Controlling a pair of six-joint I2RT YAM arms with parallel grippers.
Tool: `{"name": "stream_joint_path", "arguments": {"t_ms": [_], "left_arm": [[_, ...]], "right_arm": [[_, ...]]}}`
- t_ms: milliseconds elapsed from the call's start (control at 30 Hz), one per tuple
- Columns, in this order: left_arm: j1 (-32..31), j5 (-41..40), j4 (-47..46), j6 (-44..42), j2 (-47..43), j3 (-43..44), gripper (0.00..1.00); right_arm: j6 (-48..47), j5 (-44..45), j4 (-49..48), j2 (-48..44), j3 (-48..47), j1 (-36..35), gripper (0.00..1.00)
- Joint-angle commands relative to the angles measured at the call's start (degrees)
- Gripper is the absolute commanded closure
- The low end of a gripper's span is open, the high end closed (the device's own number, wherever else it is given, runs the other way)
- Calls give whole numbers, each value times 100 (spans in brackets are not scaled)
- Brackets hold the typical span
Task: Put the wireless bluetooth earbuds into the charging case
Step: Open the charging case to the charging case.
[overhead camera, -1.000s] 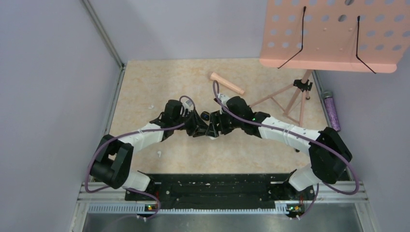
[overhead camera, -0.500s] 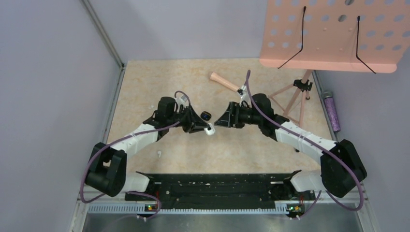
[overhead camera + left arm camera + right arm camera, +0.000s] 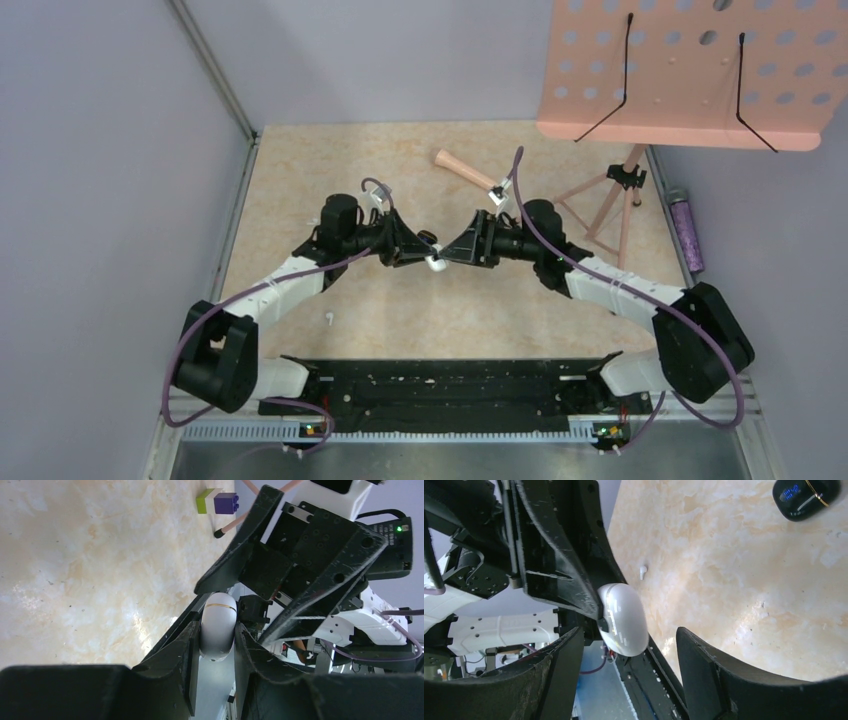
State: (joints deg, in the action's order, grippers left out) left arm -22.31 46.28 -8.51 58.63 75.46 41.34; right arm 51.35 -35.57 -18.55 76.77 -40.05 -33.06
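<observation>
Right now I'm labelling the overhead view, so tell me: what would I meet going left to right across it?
Loose earbud → left fingers → white case they grip → right fingers → pink stand's tripod → purple bottle.

My top cam sits high behind the arm bases (image 3: 285, 378), looking down and forward over the whole table (image 3: 300, 180): widest view, everything small. Left wrist cam rides right behind the left gripper (image 3: 217, 640), rolled sideways, looking out past its own fingers (image 3: 165, 670) at very close range. Right wrist cam is the same on the right gripper (image 3: 630, 635), facing the opposite way. All three share the white case (image 3: 434, 264) mid-table. The wrist views see it from opposite sides, each with the other gripper in frame.
</observation>
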Motion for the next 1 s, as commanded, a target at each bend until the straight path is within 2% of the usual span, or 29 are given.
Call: {"name": "stream_joint_path", "arguments": {"t_ms": [0,133,400,800,967], "left_arm": [[19,283,-465,52,-279,191,100],[21,443,-579,59,-329,193,100],[21,922,-991,68,-291,145,100],[14,1567,-1171,-106,-313,328,100],[16,1633,-1096,-159,-338,386,100]], "right_arm": [[215,35,-605,176,130,92,34],[547,-251,-1284,325,256,138,41],[2261,-1392,-4522,884,942,367,59],[3682,-1835,-6907,1622,876,368,57],[4315,-1840,-7909,2081,821,369,63]]}}
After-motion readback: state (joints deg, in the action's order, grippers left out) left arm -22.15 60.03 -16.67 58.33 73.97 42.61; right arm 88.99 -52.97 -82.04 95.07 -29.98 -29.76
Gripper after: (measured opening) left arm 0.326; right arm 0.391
